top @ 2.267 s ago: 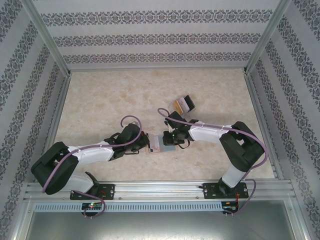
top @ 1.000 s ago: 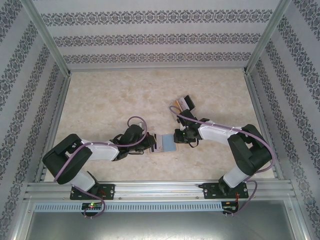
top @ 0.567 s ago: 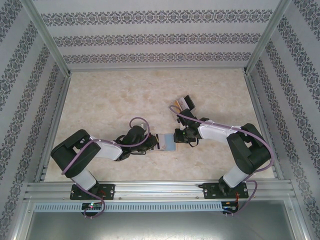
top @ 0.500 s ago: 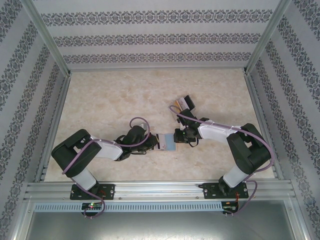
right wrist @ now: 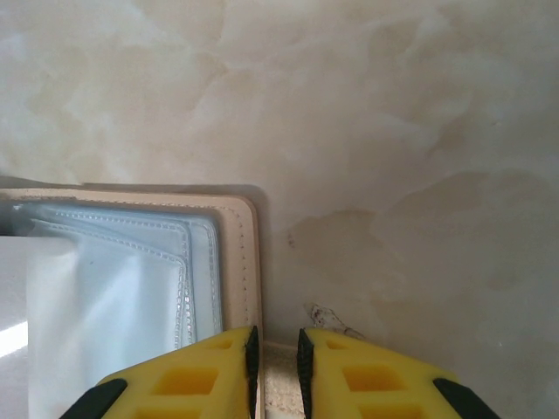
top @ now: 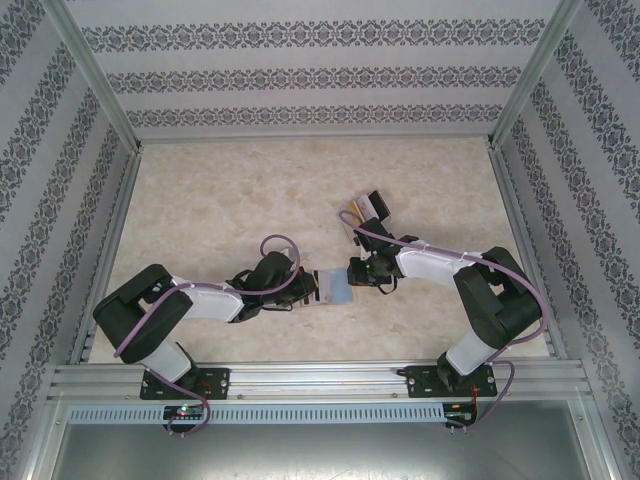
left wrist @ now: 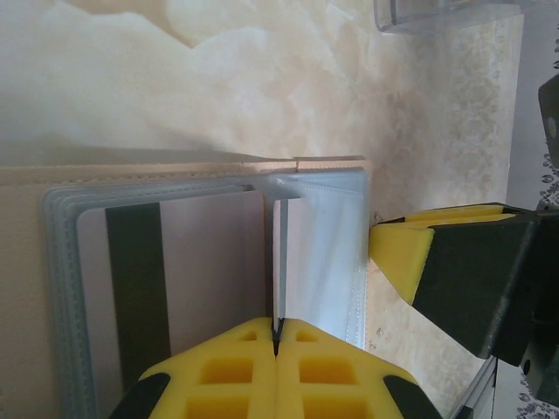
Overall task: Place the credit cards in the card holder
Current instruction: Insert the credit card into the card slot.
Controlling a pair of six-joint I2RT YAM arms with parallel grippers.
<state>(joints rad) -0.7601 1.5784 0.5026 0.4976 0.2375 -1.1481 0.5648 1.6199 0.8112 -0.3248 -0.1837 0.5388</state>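
The left claw (left wrist: 276, 339), shut tight, pinches a thin pale sheet (left wrist: 277, 262) that stands on edge over the open card holder (left wrist: 22, 288). Whether that sheet is a card or one of the holder's clear sleeves cannot be told. Just beside the sheet, a white card with a black stripe (left wrist: 175, 288) lies flat inside the holder's bluish sleeves. At the holder's opposite edge the right claw (right wrist: 275, 353), its jaws barely apart, rests by the tan stitched cover without gripping it. The holder lies flat on the marbled surface (top: 220, 200), directly between the two claws. Beyond the holder, past the right arm, a small heap of loose credit cards (top: 365, 210) rests close to the right claw but well apart from the left. A clear plastic box (left wrist: 437, 13) sits on the holder's far side.
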